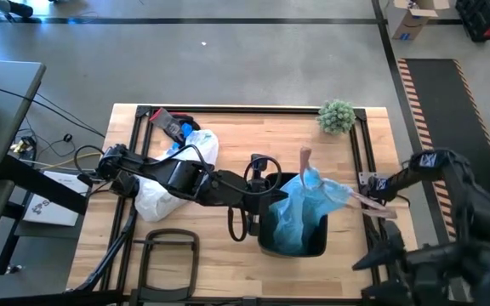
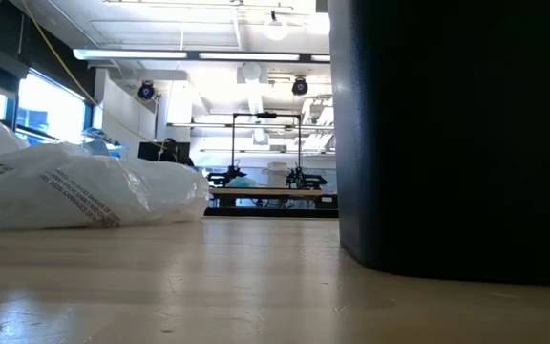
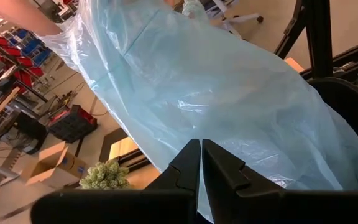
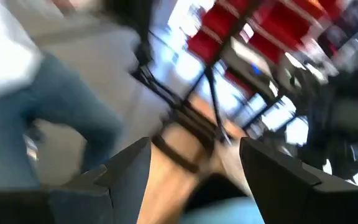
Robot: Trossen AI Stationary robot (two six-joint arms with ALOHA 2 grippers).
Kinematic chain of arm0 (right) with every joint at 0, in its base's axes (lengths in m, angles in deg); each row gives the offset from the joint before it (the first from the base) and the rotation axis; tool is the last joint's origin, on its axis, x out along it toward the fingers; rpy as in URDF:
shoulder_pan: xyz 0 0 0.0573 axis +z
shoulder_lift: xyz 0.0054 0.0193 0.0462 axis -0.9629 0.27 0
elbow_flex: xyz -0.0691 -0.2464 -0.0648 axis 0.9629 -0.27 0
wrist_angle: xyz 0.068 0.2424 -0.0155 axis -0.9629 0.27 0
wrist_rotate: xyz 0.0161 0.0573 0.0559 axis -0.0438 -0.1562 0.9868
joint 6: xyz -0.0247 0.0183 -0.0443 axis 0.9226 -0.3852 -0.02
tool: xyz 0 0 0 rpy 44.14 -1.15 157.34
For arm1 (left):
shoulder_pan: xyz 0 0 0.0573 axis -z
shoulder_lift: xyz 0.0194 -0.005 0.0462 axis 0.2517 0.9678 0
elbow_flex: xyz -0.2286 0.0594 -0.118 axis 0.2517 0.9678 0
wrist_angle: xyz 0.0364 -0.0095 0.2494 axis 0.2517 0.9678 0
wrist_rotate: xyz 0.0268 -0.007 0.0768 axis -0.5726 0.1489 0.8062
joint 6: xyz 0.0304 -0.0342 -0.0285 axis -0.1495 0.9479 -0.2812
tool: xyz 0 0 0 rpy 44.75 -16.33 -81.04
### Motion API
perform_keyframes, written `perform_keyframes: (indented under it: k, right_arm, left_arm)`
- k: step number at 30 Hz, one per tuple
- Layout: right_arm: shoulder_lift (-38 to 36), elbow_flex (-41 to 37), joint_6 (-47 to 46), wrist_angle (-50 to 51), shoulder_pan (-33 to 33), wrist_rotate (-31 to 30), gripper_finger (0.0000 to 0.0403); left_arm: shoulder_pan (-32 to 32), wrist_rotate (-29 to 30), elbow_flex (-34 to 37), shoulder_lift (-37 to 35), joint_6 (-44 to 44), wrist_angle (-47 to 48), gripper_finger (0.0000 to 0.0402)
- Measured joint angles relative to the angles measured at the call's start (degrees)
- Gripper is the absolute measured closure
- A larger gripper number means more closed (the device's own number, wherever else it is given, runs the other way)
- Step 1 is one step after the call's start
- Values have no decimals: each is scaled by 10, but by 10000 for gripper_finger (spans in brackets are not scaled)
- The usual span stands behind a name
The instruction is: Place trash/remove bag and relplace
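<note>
The light-blue bag (image 1: 306, 208) sits bunched in the black bin (image 1: 272, 236) mid-table, its reddish tie (image 1: 304, 157) poking up. The left gripper (image 3: 201, 163), fingers pinched together, presses against it. A white bag (image 1: 177, 174) lies behind; a plant (image 1: 336, 116) occupies the far corner. The right gripper (image 4: 194, 165) hangs spread apart by the table's right edge

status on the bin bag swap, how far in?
Mid-way, by the look of it. Done: a whiter filled bag lies on the table beside the bin. In hand: the light-blue bag is bunched half in the black bin, and the left claw, shut, sits against it; the right claw is open, holding nothing. Left: spreading the liner over the rim.
</note>
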Motion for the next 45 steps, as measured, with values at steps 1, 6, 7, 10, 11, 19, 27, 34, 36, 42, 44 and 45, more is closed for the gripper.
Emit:
perform_keyframes:
  k: [1,6,7,10,11,19,27,34,36,42,44,45]
  right_arm:
    - [9,0,-43,40,12,-33,171]
    - [40,0,-333,253,52,-108,171]
    - [43,-5,-377,252,50,-105,171]
    - [40,-24,-403,236,40,-112,171]
    - [39,-26,-438,246,34,-123,171]
    - [15,-45,-712,254,-36,-105,171]
    - [15,-152,-851,254,-69,-29,212]
    - [14,-219,-942,254,-68,-104,296]
    - [8,-224,-938,254,-72,-151,323]
    - [-35,-227,-841,254,-104,-266,397]
    - [-49,-227,-816,254,-130,-281,394]
    - [-54,-226,-803,254,-147,-279,393]
  left_arm:
    - [0,0,0,0,2,0,401]
    - [0,0,0,0,12,-1,401]
    - [0,0,0,0,13,-1,401]
    - [0,-1,0,0,14,-1,401]
    - [0,-1,0,0,14,-1,401]
    - [1,-6,0,0,24,-3,401]
    - [7,19,0,0,54,36,401]
    - [23,249,1,-1,0,-18,401]
    - [11,221,1,-1,-30,-56,401]
    - [-48,48,0,2,-9,-84,401]
    - [-64,-40,0,9,14,-84,401]
    - [-70,-80,0,12,22,-81,401]
